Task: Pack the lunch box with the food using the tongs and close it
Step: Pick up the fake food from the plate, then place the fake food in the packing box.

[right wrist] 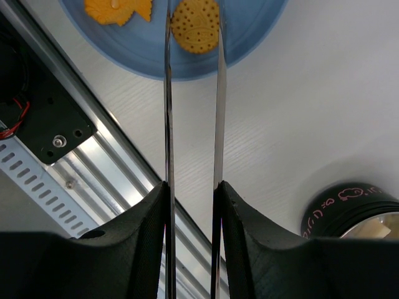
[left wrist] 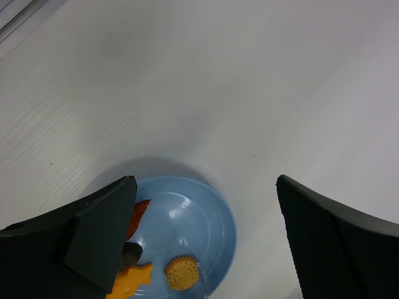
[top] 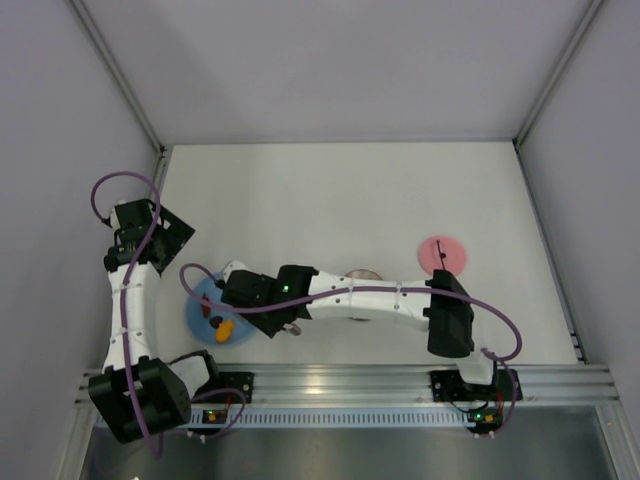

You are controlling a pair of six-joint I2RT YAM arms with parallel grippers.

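My right gripper [right wrist: 192, 187] is shut on the tongs [right wrist: 218, 112], one finger pressing each slender silver arm. The tongs' tips stand on either side of a round orange biscuit-like food piece [right wrist: 195, 25] on the blue plate [right wrist: 249, 37], close against its edges. An orange fish-shaped piece [right wrist: 118, 9] lies beside it, and a red piece [left wrist: 138, 215] lies farther back. My left gripper [left wrist: 204, 184] hangs open beyond the plate's far side, holding nothing. The lunch box [right wrist: 349, 205] stands to the right and is mostly hidden under the right arm in the top view. Its pink lid [top: 441, 253] lies flat at the right.
The blue plate [top: 200, 315] sits near the table's front left, close to the aluminium rail [top: 350, 380] and the left arm's base. Grey walls enclose the table on three sides.
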